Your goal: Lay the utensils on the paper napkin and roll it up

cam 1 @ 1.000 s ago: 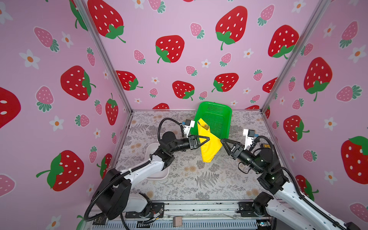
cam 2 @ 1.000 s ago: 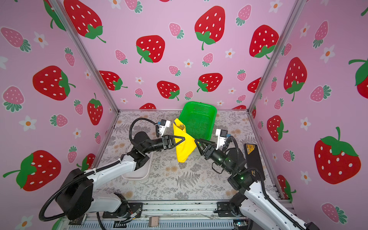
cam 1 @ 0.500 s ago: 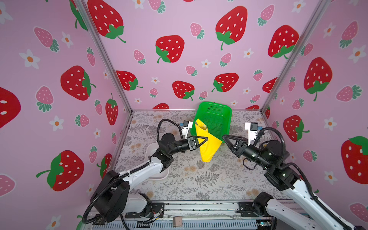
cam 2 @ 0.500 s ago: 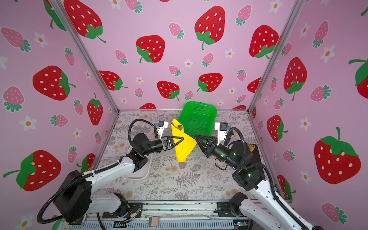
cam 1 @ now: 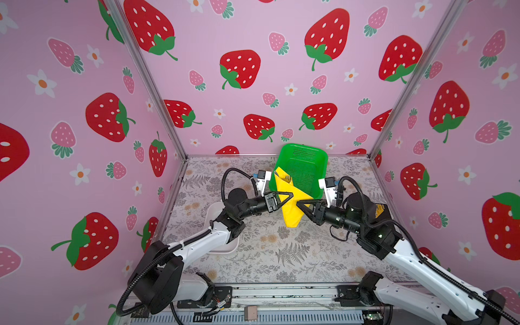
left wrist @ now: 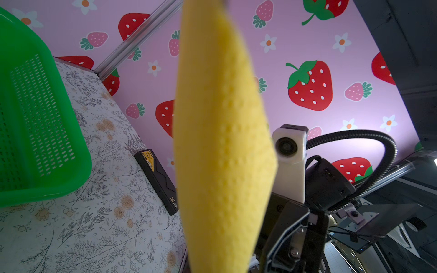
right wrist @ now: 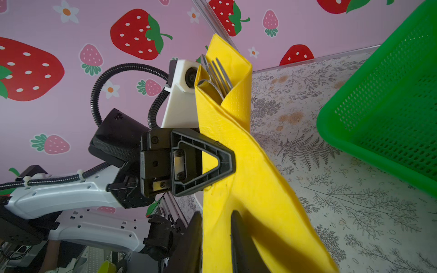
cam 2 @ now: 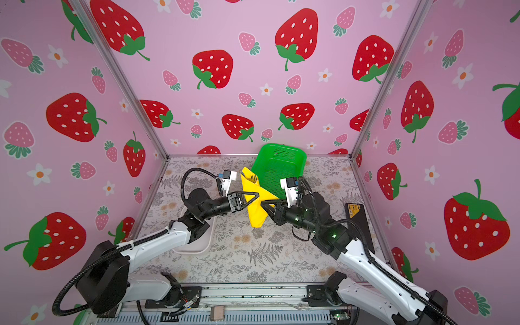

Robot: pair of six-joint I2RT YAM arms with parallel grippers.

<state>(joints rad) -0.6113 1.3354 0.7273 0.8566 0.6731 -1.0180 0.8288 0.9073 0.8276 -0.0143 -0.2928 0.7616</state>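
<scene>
Two wrist views — napkin [left wrist: 222, 141] both, utensils [right wrist: 216, 75] right only.

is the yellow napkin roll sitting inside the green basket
No, the paper napkin, wrapped around the utensils, is held in the air by the left gripper, apart from the green basket.

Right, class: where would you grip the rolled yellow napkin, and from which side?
I'd take the rolled yellow napkin across its lower half, level from the right: it hangs upright, the left gripper holds its middle from the left, and fork tines poke from the open top.
</scene>
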